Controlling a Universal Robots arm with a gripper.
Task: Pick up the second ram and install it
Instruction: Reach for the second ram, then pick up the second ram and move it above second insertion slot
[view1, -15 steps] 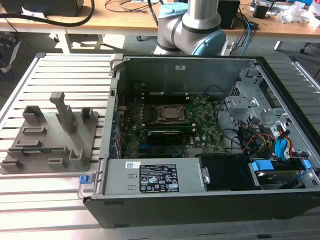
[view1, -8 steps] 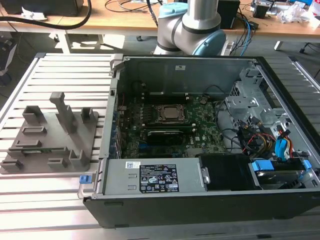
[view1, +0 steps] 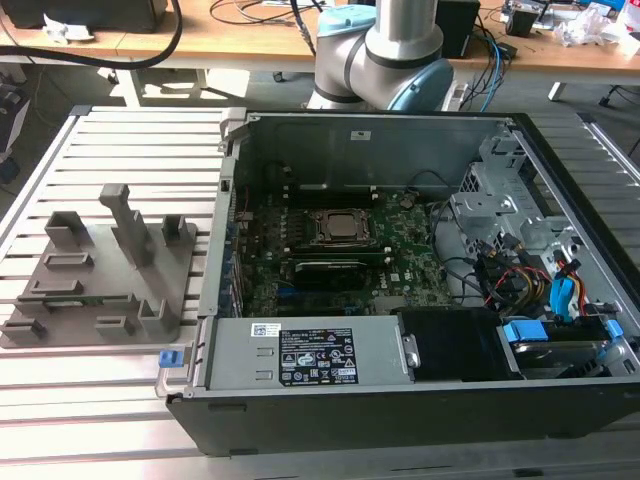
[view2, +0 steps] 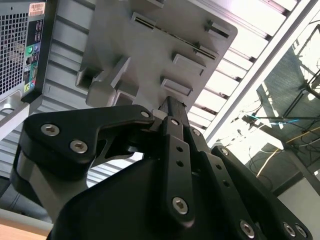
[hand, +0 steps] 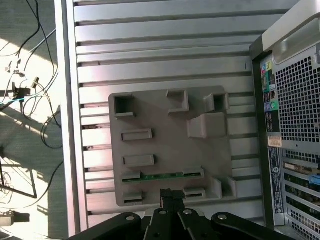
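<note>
Above the grey holder tray (hand: 170, 150), the gripper (hand: 167, 192) hangs empty, jaws pressed together; the second ram (hand: 162, 175) lies slotted in that tray. Approach step, I judge: grasping calls for opening and straddling its thin edge.

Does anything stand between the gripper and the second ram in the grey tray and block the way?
Nothing visible does. In the first wrist view the gripper hangs above the holder tray, and the second ram lies uncovered in its slot, with only open air between them. The tray's raised blocks stand beyond the ram.
</note>
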